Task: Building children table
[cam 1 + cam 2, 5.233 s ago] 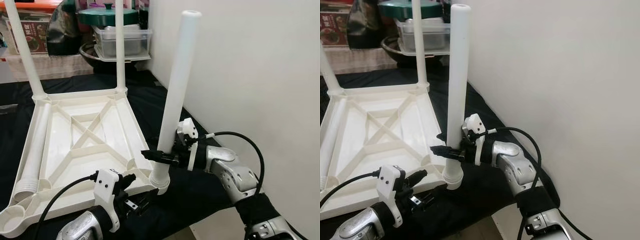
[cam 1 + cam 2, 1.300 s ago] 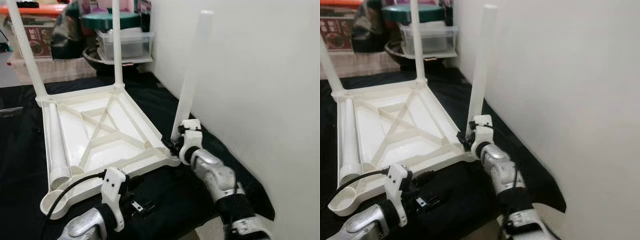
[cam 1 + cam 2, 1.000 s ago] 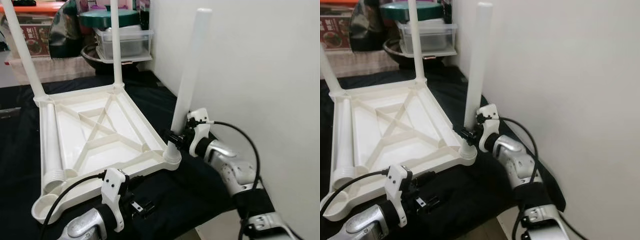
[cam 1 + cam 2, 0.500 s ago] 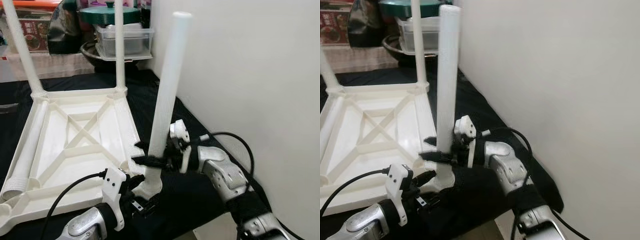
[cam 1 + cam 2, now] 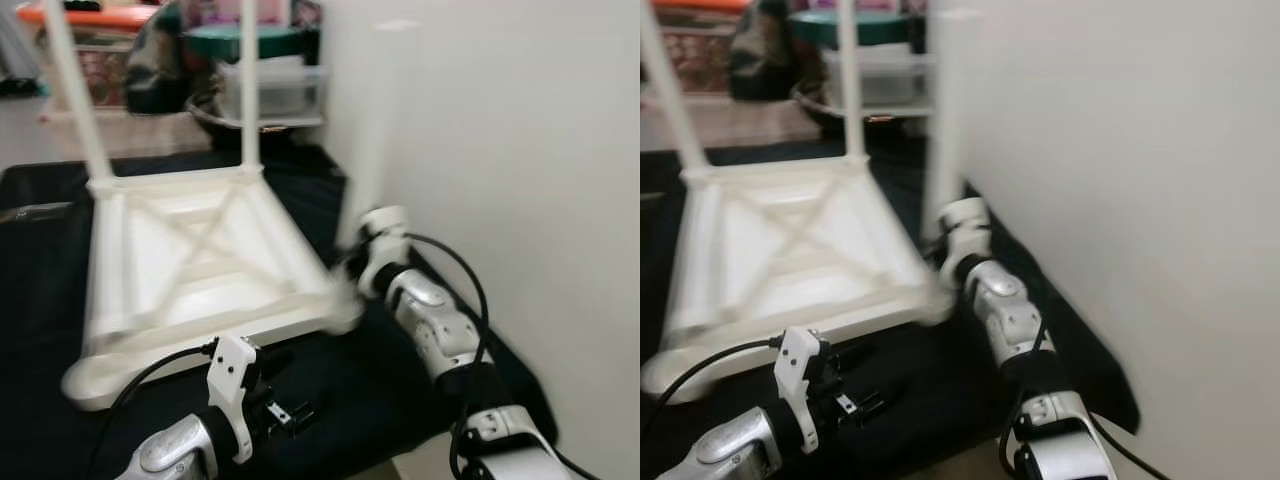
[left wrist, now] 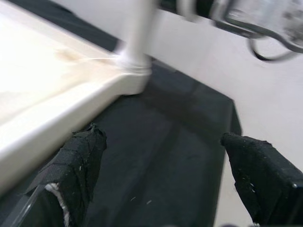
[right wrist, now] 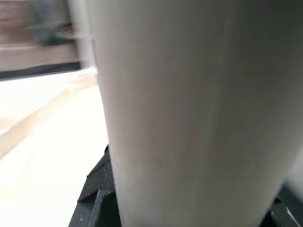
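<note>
The white plastic table (image 5: 200, 262) lies upside down on a black cloth, blurred by motion. Two legs stand in its far corners, the left one (image 5: 75, 100) and the right one (image 5: 248, 90). A third leg (image 5: 378, 130) rises at the near right corner, close to the wall. My right gripper (image 5: 350, 268) is shut on it low down, and the leg (image 7: 189, 113) sits between the black fingers (image 7: 94, 198) in the right wrist view. Another leg (image 5: 105, 265) lies loose along the table's left edge. My left gripper (image 5: 288, 415) hangs open just before the table's near edge (image 6: 57, 118).
A white wall (image 5: 520, 200) runs close along the right. Stacked plastic boxes and a green lid (image 5: 255, 60) stand at the back beyond the cloth (image 5: 40, 260). Bare floor shows at the near edge of the cloth.
The whole picture has shifted and blurred, so the camera has moved. My right gripper stays on the third leg and now reaches farther forward. The left gripper keeps its place.
</note>
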Available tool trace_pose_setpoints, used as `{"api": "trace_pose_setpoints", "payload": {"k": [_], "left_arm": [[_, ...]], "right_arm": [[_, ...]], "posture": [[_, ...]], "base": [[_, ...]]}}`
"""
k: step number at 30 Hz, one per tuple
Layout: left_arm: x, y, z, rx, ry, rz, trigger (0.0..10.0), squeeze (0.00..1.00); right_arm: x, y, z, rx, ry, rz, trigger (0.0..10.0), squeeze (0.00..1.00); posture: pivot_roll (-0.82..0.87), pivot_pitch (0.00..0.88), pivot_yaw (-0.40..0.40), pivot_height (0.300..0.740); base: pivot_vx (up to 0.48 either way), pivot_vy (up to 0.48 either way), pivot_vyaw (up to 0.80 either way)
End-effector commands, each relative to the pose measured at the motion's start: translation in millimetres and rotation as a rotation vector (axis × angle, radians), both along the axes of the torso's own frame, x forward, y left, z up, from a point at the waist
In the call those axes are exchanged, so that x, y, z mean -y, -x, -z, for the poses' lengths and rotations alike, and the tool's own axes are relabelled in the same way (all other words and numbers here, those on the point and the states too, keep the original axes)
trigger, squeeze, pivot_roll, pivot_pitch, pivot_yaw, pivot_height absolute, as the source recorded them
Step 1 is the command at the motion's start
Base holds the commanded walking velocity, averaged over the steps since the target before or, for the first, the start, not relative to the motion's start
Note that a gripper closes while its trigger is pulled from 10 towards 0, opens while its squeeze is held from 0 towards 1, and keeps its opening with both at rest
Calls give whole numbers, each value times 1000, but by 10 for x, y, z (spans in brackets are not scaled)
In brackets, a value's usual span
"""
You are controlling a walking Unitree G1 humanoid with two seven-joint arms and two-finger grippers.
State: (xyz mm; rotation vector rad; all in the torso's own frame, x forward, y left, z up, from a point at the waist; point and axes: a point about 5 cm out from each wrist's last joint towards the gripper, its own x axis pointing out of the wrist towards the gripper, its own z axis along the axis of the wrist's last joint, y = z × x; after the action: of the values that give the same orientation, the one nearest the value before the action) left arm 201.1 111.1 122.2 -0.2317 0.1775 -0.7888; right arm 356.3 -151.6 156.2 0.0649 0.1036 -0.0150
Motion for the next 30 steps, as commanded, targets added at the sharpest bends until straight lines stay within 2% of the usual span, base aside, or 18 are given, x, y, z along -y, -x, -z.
{"api": "trace_pose_setpoints", "payload": {"k": [1, 2, 3, 5, 6, 7, 8, 10, 11, 14, 15, 17, 18, 19, 20, 23, 24, 30], "left_arm": [[16, -10, -8, -1, 2, 10, 10000, 0], [16, -10, -8, -1, 2, 10, 10000, 0], [14, -7, -7, -3, 3, 11, 10000, 0], [13, -5, -7, -4, 4, 13, 10000, 0], [12, -2, -7, -5, 5, 15, 10000, 0], [12, -2, -7, -5, 5, 15, 10000, 0], [12, 1, -7, -6, 7, 16, 10000, 0], [12, 1, -7, -6, 7, 16, 10000, 0], [12, 3, -6, -7, 8, 17, 10000, 0], [9, 12, -3, -11, 11, 18, 10000, 0], [8, 16, -2, -12, 12, 19, 10000, 0], [8, 16, -2, -12, 12, 19, 10000, 0], [8, 17, -1, -12, 12, 20, 10000, 0], [12, 13, 1, -12, 11, 24, 10000, 0], [13, 11, 2, -11, 10, 25, 10000, 0], [14, 10, 2, -11, 10, 25, 10000, 0], [19, 2, 4, -9, 10, 25, 10000, 0], [33, -25, 7, -4, 9, 27, 10000, 0]], "right_arm": [[104, 110, 275, -169, 49, 63, 0, 0], [104, 110, 275, -169, 49, 63, 0, 0], [53, 147, 207, -147, 58, 1, 7608, 0], [-11, 186, 139, -127, 66, -75, 7608, 0], [-73, 221, 72, -89, 27, -126, 10000, 51], [-73, 221, 72, -89, 27, -126, 10000, 51], [-122, 263, -2, -39, -12, -173, 10000, 776], [-122, 263, -2, -39, -12, -173, 10000, 776], [-162, 301, -73, 7, -55, -197, 10000, 1000], [-215, 419, -197, 79, -110, -296, 10000, 1000], [-229, 479, -253, 114, -112, -367, 10000, 0], [-229, 479, -253, 114, -112, -367, 10000, 0], [-239, 523, -290, 137, -108, -424, 10000, 0], [-265, 596, -417, 216, -71, -620, 10000, 0], [-273, 614, -447, 233, -57, -679, 10000, 0], [-277, 635, -467, 236, -47, -720, 10000, 0], [-256, 608, -451, 226, -10, -871, 10000, 0], [-325, 461, -309, 206, 77, -1092, 10000, 0]], "posture": [[21, 0, -112, 740], [21, 0, -112, 740], [14, 0, -108, 740], [14, 0, -108, 740], [0, 0, -100, 740], [0, 0, -100, 740], [0, 0, -100, 740], [0, 0, -100, 740], [0, 0, -100, 740], [-9, 0, -96, 740], [-9, 0, -96, 740], [-9, 0, -96, 740], [-9, 0, -96, 740], [-11, 0, -94, 740], [-11, 0, -94, 740], [-11, 0, -94, 740], [-4, 0, -100, 740], [15, 0, -112, 740]], "base": [[0, 0, 0], [0, 0, 0], [0, 0, 0], [0, 0, 0], [0, 0, 0], [0, 0, 0], [0, 0, 0], [0, 0, 0], [0, 0, 0], [0, 0, 0], [0, 0, 0], [0, 0, 0], [0, 0, 0], [0, 0, 0], [0, 0, 0], [0, 0, 0], [0, 0, 0], [0, 0, 0]]}}
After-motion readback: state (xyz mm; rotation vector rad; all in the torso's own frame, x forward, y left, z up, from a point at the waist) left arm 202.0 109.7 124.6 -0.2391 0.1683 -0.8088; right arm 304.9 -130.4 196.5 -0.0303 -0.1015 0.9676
